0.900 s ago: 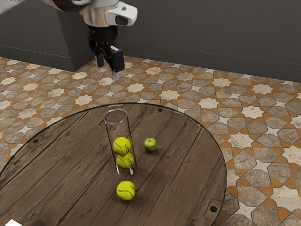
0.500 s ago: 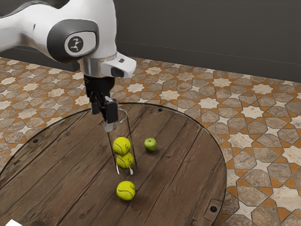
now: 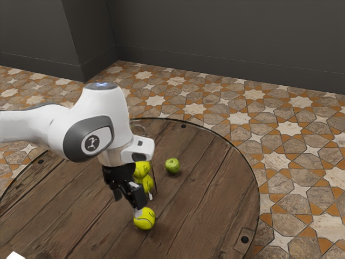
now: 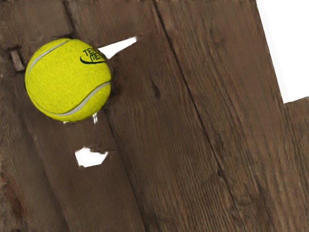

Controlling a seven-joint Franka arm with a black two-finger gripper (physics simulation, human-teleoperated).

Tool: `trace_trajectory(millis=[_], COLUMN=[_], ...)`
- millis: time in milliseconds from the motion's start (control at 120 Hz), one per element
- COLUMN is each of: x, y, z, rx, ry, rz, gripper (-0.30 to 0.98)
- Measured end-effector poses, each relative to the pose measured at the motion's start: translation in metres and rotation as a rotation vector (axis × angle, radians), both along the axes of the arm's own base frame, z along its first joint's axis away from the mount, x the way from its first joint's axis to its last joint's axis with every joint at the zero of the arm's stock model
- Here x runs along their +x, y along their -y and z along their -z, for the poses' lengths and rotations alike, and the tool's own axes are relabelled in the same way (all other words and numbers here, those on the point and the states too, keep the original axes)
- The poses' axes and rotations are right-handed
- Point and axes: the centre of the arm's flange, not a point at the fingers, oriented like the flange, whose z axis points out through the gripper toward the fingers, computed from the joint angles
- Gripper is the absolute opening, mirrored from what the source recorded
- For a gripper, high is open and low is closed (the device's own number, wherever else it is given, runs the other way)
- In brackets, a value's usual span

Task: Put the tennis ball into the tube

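Note:
Low over the table, my gripper [image 3: 128,204] stands open in the exterior view, its fingers apart. One fingertip overlaps the upper left of the loose tennis ball [image 3: 145,219]; whether they touch I cannot tell. That ball [image 4: 67,79] rests on the wood in the wrist view, off to one side of the picture's middle. Behind my hand the clear tube [image 3: 154,181] is upright and partly hidden by the arm. Inside it are two tennis balls, an upper one [image 3: 142,169] and a lower one [image 3: 146,185], both partly covered.
A green apple [image 3: 172,165] lies beside the tube, toward the exterior view's right. The round wooden table [image 3: 210,189] has its curved edge beyond the apple. A white object [image 3: 15,256] shows at the exterior view's lower left corner.
My hand has come down from high beyond the tube, past its side, to the loose ball. The arm now covers much of the tube. The loose ball and the apple have stayed put.

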Motion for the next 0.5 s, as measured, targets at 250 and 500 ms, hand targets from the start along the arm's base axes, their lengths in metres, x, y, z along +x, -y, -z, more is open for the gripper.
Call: trace_trajectory(millis=[250, 500], x=[0.023, 0.046], y=[-0.02, -0.036], z=[0.063, 0.109], rx=[-0.05, -0.066], ry=[0.061, 0.057], rz=[-0.138, -0.19], gripper=[0.69, 0.61])
